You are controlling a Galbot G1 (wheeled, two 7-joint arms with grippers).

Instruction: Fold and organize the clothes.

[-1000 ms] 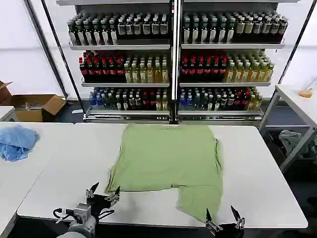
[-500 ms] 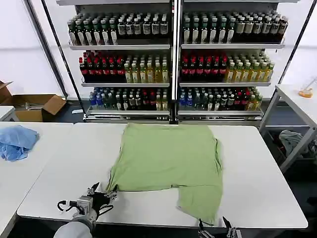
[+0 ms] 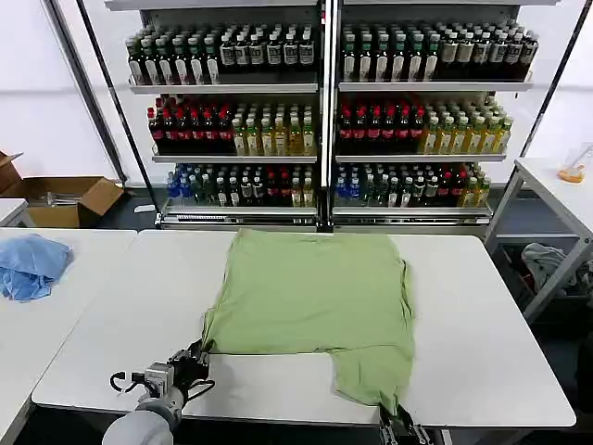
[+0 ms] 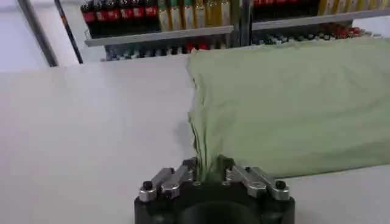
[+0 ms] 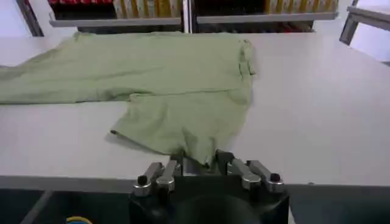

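In the head view, our green shirt (image 3: pixel 310 301) lies flat on the table (image 3: pixel 482 324), mid-frame. Our left gripper (image 4: pixel 208 173) pinches its corner; our right gripper (image 5: pixel 196 163) pinches its hem. It looks soft and floppy, so we hold corners.

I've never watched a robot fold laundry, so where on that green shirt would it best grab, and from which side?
At the two near corners of the light green shirt, coming in low from the table's front edge. It lies flat, and those corners sit nearest the robot: the left gripper is at the near left corner, the right gripper at the tip of the hanging flap.
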